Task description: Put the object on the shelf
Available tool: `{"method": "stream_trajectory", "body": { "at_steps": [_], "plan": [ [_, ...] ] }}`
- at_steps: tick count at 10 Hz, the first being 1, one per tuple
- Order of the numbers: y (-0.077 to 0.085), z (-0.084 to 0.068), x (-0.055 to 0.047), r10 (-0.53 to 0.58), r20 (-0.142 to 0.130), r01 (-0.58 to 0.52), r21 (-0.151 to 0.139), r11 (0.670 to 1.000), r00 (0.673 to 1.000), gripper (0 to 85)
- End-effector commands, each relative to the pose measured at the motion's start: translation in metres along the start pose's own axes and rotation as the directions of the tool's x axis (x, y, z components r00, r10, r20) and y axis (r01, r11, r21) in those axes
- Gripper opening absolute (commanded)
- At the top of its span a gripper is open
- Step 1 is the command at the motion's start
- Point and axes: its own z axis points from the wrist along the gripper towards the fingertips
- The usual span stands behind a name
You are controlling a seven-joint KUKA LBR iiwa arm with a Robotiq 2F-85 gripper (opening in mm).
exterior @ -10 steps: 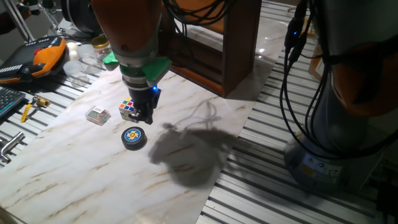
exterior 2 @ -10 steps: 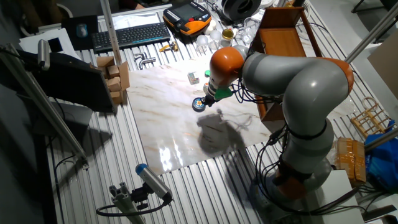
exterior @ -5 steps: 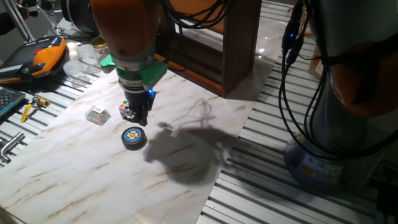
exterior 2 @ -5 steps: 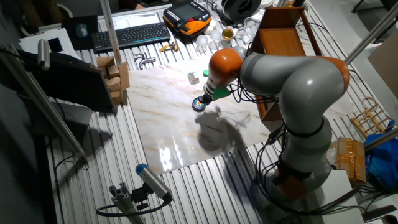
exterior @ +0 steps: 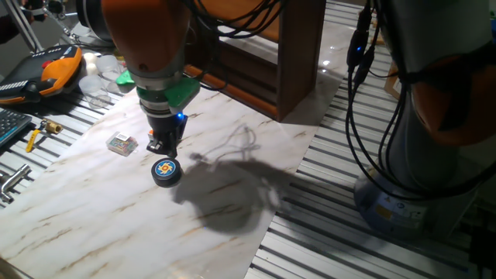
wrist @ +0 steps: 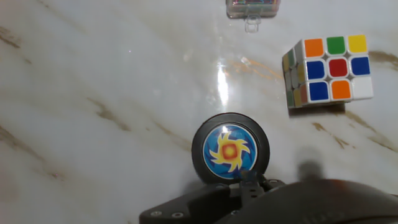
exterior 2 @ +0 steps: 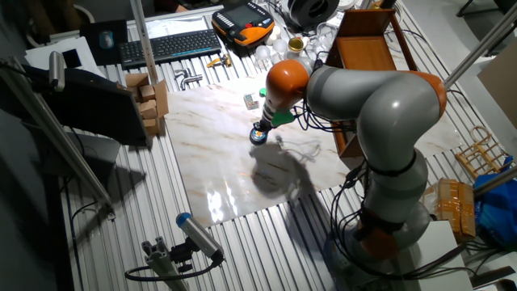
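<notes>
The object (exterior: 166, 171) is a flat black puck with a blue, yellow and orange emblem, lying on the marble board. It also shows in the other fixed view as the object (exterior 2: 258, 137) and low in the hand view as the object (wrist: 231, 150). My gripper (exterior: 164, 148) hangs just above its far edge, apart from it. Its fingers look close together, but their state is unclear. The same gripper (exterior 2: 260, 128) shows small in the other fixed view. The dark brown shelf (exterior: 260, 58) stands behind and to the right, also seen as the shelf (exterior 2: 365, 56).
A Rubik's cube (wrist: 328, 70) sits close beside the puck, and a small clear box (exterior: 122, 143) lies a little to the left. Tools, a keyboard (exterior 2: 168, 46) and bottles crowd the far table. Black cables (exterior: 364, 93) hang at the right.
My gripper has moved left across the board and down, from beside the Rubik's cube to just over the puck. The puck, cube and box have not moved.
</notes>
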Motion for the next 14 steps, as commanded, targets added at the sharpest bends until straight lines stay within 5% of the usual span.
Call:
{"method": "stream_trajectory", "body": {
  "at_steps": [1,11,14],
  "plan": [
    [0.001,0.002,-0.002,-0.002,0.0,0.002,0.0,1.0,1.0,0.0],
    [0.009,0.016,-0.011,-0.001,0.0,0.001,-0.019,1.0,1.0,0.0],
    [0.01,0.017,-0.013,0.009,-0.005,-0.009,-0.002,1.0,1.0,0.0]
  ]
}}
